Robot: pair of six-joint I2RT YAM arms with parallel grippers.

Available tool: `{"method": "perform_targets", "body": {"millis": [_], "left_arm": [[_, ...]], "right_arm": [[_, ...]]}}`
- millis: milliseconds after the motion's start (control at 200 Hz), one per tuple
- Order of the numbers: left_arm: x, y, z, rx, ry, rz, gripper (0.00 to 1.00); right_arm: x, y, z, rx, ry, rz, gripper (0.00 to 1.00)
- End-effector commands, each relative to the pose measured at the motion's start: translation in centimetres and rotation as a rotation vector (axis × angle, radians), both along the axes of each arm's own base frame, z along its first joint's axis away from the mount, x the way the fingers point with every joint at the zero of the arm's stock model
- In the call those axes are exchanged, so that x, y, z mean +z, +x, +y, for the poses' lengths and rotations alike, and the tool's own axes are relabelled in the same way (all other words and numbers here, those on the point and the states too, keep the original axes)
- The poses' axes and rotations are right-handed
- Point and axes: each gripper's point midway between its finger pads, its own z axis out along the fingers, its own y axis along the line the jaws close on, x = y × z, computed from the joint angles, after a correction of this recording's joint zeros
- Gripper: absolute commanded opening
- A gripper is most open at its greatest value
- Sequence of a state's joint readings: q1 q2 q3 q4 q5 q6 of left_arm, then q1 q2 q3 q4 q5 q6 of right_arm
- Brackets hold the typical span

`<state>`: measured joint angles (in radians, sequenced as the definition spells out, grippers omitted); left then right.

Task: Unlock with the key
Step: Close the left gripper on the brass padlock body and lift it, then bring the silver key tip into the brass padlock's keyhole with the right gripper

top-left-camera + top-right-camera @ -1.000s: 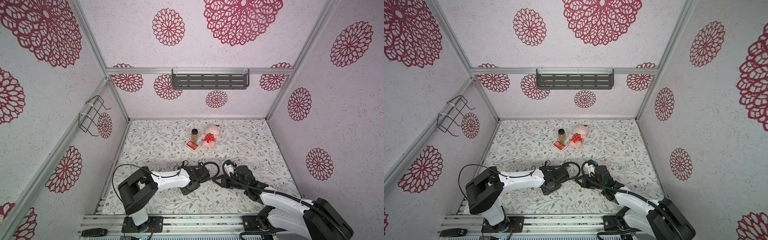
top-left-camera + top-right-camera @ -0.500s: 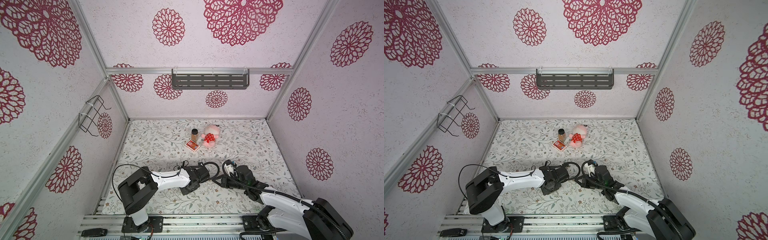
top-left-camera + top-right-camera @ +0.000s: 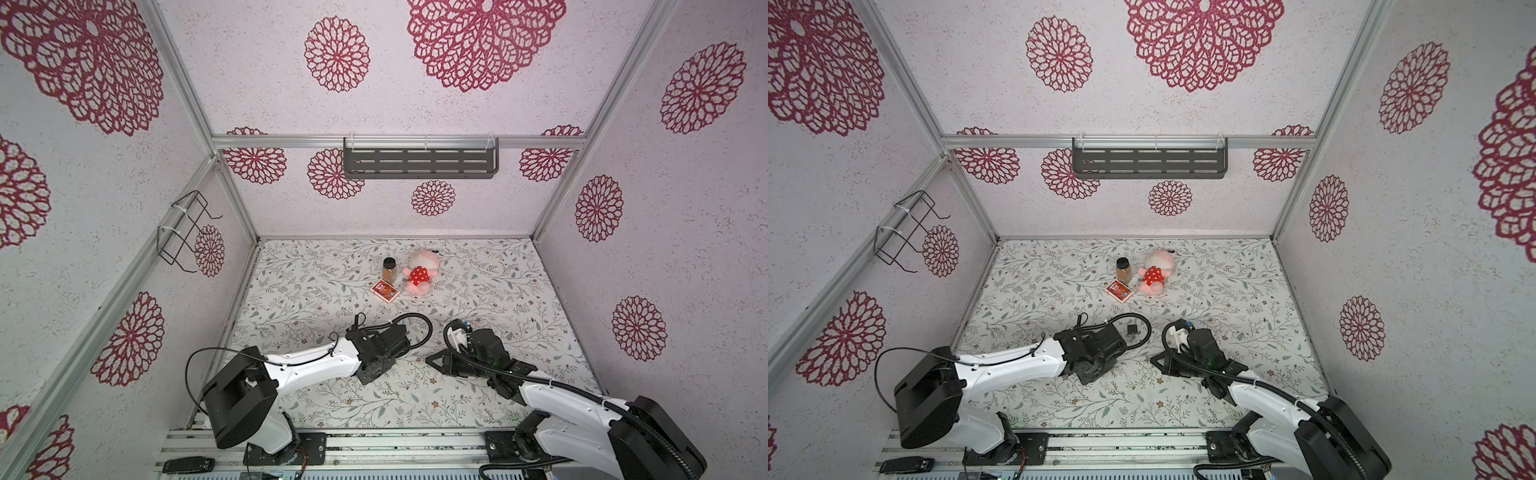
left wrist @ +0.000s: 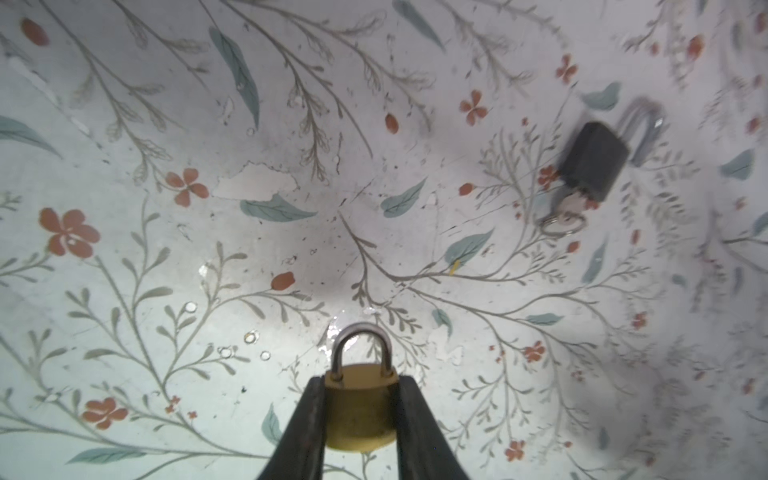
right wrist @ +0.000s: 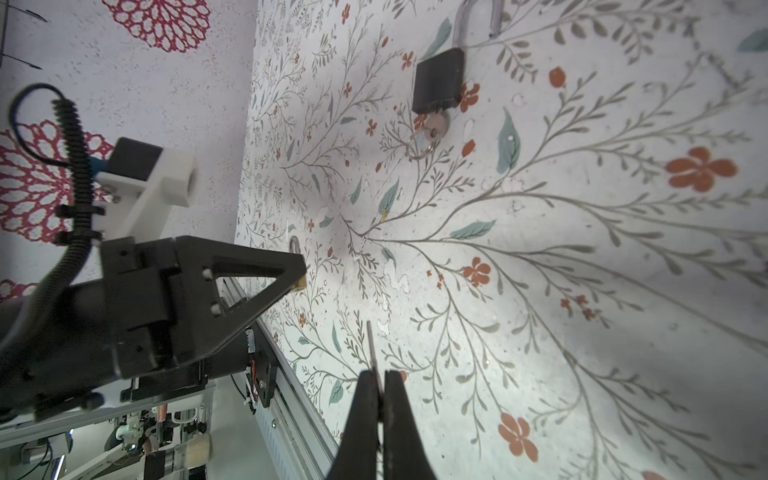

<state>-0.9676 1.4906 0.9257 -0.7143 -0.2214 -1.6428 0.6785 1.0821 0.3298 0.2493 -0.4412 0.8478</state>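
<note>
Brass padlock (image 4: 359, 415) clamped in L gripper (image 4: 361, 380), R gripper (image 5: 379, 374) pinching key (image 5: 371, 345), both arms low, facing.

floral tabletop (image 3: 498, 291) carries black padlock (image 4: 592, 164), jar (image 3: 389, 269), plush (image 3: 419, 276), card box (image 3: 385, 290).

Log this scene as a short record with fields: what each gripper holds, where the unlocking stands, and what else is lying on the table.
left gripper: shut on the brass padlock, shackle closed
right gripper: shut on the key, blade sticking out past the fingertips
unlocking: key and brass padlock apart, key not yet inserted
loose on table: black padlock with a second key in it
far side of table: spice jar, plush toy, red card box
</note>
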Motion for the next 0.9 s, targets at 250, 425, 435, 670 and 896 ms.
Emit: {"method": "perform_targets", "body": {"millis": [250, 425, 435, 670, 896], "left_arm": [[5.3, 3.0, 0.3, 0.179, -0.228, -0.192, 0.12], [6.6, 3.6, -0.8, 0.184, -0.310, -0.227, 0.10], [6.6, 3.7, -0.8, 0.187, -0.311, -0.228, 0.10], [7.2, 3.7, -1.2, 0.179, -0.330, -0.240, 0.07], [7.4, 3.7, -1.5, 0.172, -0.341, -0.241, 0.06]], "right_arm": [[3.6, 0.1, 4.7, -0.020, 0.014, -0.147, 0.00], [5.6, 0.0, 7.2, -0.035, 0.092, -0.199, 0.00], [5.8, 0.0, 7.3, -0.035, 0.097, -0.203, 0.00], [6.9, -0.4, 8.6, -0.071, 0.116, -0.241, 0.00], [7.4, -0.5, 9.4, -0.085, 0.148, -0.236, 0.00]]}}
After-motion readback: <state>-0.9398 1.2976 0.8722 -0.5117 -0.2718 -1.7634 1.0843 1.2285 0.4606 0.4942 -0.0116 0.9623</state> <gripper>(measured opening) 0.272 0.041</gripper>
